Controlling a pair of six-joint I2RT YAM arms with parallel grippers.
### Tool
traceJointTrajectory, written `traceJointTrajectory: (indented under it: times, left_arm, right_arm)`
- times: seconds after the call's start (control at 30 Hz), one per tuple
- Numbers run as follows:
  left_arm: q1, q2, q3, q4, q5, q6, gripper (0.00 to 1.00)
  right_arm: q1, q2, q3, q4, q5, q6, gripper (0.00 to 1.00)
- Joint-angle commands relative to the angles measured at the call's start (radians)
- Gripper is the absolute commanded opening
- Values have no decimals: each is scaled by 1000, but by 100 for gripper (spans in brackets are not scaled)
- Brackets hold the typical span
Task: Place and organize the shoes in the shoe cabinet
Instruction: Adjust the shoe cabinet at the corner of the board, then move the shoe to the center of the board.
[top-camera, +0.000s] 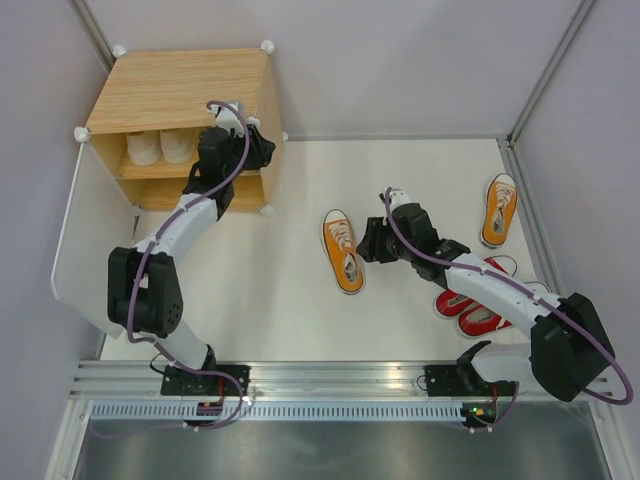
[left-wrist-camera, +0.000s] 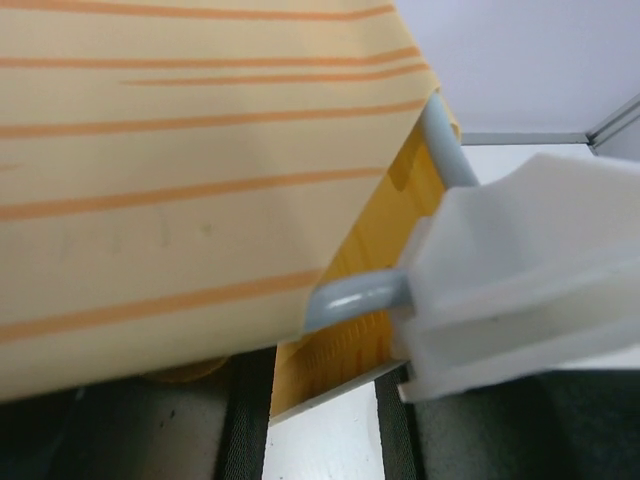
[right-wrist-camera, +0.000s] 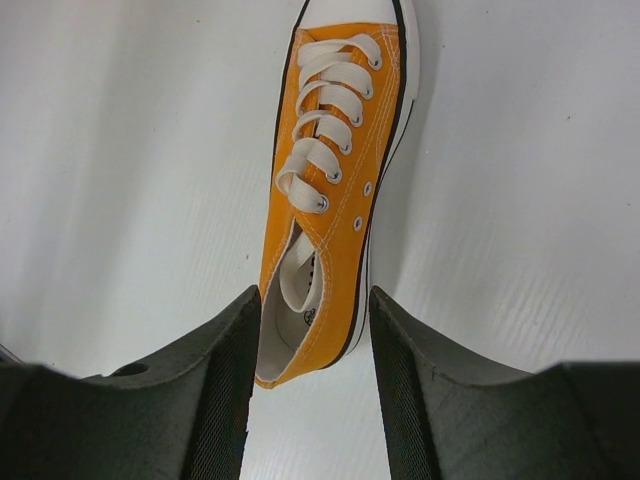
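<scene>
astride the heel of the orange sneaker (right-wrist-camera: 335, 170), the right gripper (right-wrist-camera: 314, 305) has its jaws apart: sink lower, stay centred, then close firmly; the left gripper (left-wrist-camera: 320, 430) has its jaws apart

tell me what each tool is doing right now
left tool: open, close up against the shoe cabinet
right tool: open, astride the orange shoe at its heel

White tabletop (top-camera: 290, 310); metal rail (top-camera: 330, 380) along its near edge.

The left arm (top-camera: 190, 215) blocks the shoe cabinet (top-camera: 180, 85) front; bare table (top-camera: 290, 200) lies between cabinet and orange shoe (top-camera: 343, 252).
</scene>
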Motion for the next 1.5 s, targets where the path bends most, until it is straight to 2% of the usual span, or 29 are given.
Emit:
traceJointTrajectory:
  times: [0.0, 0.33, 0.37, 0.47, 0.57, 0.77, 0.97, 1.1, 1.27, 1.4, 1.47]
  left_arm:
    - [12, 85, 106, 49, -40, -19, 43]
    - [9, 101, 55, 91, 32, -68, 39]
    - [9, 88, 47, 91, 32, -68, 41]
    - [9, 58, 5, 95, 28, -60, 63]
    - [11, 1, -49, 89, 9, -46, 77]
    - [11, -163, -157, 69, -12, -36, 94]
    - [11, -292, -195, -3, 3, -13, 98]
    - [11, -386, -215, -72, 5, -29, 99]
    - [11, -546, -206, -312, -52, -42, 99]
    - [12, -681, -218, -454, -51, -33, 100]
    - [12, -735, -206, -529, -48, -10, 100]
  right_arm:
    - [-6, 7, -4, 29, -8, -19, 53]
    - [-14, 23, -5, 28, -4, -22, 53]
    - [-14, 21, -7, 29, -2, -20, 53]
    - [-14, 23, -4, 28, -2, -22, 53]
    - [-12, 27, -4, 39, -11, -20, 54]
    - [-14, 34, -8, 48, -33, -17, 55]
    - [-14, 55, -7, 54, -40, -20, 57]
    - [3, 101, 22, 49, -4, -17, 63]
    - [31, 196, 47, 60, 82, 3, 72]
    - [37, 259, 35, 120, 67, 32, 72]
    - [52, 288, 32, 160, 39, 39, 66]
